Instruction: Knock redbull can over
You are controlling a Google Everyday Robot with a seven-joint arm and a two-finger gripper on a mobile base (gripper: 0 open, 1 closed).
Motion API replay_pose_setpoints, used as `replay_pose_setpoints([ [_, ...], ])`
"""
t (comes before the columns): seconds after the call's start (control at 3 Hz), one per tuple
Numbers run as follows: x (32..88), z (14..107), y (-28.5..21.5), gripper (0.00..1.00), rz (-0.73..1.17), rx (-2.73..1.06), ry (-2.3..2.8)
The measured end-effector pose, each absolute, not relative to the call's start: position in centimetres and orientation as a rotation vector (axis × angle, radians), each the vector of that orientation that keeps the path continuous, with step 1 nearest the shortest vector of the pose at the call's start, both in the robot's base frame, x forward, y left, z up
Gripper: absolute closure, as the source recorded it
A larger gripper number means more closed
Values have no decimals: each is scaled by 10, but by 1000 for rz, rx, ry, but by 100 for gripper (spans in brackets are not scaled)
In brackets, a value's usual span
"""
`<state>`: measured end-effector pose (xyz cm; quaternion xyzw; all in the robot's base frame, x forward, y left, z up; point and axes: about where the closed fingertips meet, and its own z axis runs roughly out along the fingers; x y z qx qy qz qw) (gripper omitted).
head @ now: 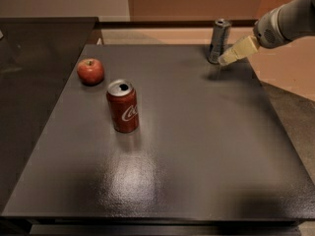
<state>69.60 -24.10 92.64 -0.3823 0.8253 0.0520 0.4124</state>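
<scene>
Dark grey and slightly glossy, the surface [197, 132] is filling most of my view, with a tan wall [187, 1] running behind its far edge and a second dark counter [34, 82] lying off to the left. I am seeing the redbull can [219, 41] standing upright at the far edge of the surface, right of centre. The tool [225, 59] is reaching in from the upper right on its grey arm [288, 21], angling down and to the left. Its cream-coloured tip is sitting just beside the lower right side of the redbull can, well above the surface; I cannot tell whether it is touching the can. I also cannot tell whether the tool is spread or pressed together, since it is showing as one pale block from here. Well apart from all that, a red Coca-Cola can [122, 107] is standing upright left of centre. A red apple [90, 71] is resting near it, further back and to the left.
</scene>
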Motion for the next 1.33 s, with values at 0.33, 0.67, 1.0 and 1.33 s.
replay_pose_setpoints([
  [0.33,725,918,-240,0,169,-868,2063],
  [0.67,748,913,-238,0,212,-812,2038],
  [1.0,768,909,-229,0,273,-786,2006],
  [1.33,782,906,-223,0,334,-761,1973],
])
